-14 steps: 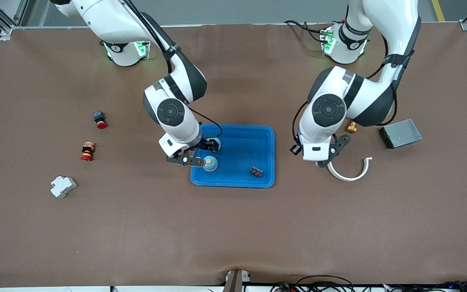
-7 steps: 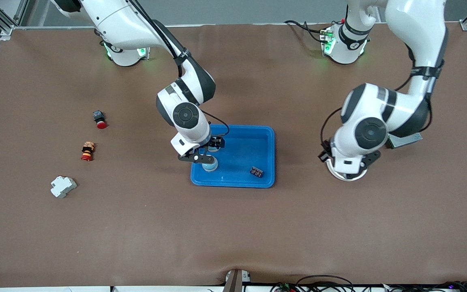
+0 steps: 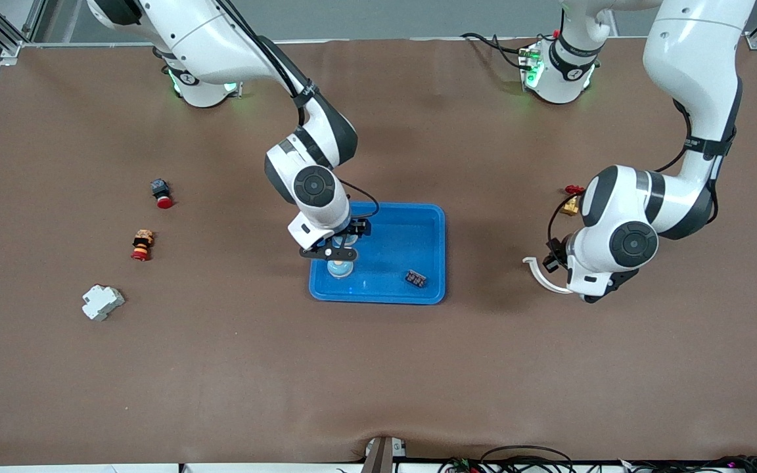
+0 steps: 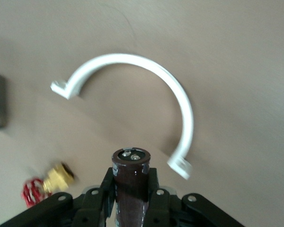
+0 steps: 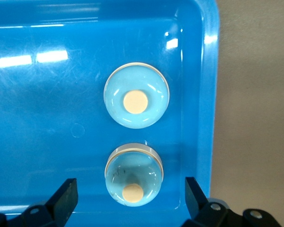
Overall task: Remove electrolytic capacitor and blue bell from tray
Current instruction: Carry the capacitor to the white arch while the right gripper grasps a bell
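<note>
The blue tray (image 5: 206,94) looks like glossy moulded plastic, its floor finely scuffed and mirroring the overhead lights. Both light-blue bells (image 5: 136,95) (image 5: 133,174) in it have smooth, shiny domes with a matt cream button on top. The capacitor (image 4: 130,182) wears a glossy dark-brown sleeve, with small bright metal terminals on its end face. The curved white clamp (image 4: 146,64) appears as smooth, semi-matt plastic. The small valve (image 4: 57,176) shows polished brass-coloured metal with a red handwheel. The table (image 3: 378,368) is covered by a matt brown sheet, slightly rippled at the edge. The arm shells (image 3: 694,52) are glossy white plastic
</note>
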Motion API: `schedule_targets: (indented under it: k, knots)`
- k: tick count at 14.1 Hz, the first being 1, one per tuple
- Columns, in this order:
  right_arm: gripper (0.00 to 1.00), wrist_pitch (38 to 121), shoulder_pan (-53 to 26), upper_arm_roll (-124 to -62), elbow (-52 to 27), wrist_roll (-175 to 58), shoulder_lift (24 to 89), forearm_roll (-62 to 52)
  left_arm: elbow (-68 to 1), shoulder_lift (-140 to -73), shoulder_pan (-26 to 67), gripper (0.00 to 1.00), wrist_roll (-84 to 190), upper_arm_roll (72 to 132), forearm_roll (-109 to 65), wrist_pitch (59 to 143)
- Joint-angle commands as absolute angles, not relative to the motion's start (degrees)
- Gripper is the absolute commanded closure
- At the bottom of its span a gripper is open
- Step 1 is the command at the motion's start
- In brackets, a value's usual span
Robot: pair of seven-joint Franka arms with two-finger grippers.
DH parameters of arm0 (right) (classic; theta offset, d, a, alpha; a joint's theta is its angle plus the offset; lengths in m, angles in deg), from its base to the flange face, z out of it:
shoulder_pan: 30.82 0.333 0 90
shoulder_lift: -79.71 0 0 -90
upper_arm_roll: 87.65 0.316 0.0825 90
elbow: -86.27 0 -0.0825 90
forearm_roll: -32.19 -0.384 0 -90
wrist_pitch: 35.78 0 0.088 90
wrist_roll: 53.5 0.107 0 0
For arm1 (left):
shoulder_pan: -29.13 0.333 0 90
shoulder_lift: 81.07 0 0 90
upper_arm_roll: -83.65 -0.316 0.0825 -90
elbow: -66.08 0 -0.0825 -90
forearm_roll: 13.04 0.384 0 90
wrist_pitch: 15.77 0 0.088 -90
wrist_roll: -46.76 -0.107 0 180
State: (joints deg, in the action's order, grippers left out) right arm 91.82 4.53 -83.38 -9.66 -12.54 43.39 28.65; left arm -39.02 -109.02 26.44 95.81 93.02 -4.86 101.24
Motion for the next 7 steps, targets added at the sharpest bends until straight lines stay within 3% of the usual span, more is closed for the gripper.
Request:
schedule_targets:
  k: [1, 7]
  knots:
    - [0.00, 92.3, 5.4, -83.6, -9.3, -12.4, 42.7, 28.6, -40.9, -109.4, 28.0, 1.00, 94.7, 93.6, -2.5, 104.2]
    - [0.00, 92.4, 6.4, -83.5, -9.3, -12.4, 41.8, 28.6, -40.7, -112.8, 28.6, 1.00, 94.3, 93.4, -0.9, 107.5]
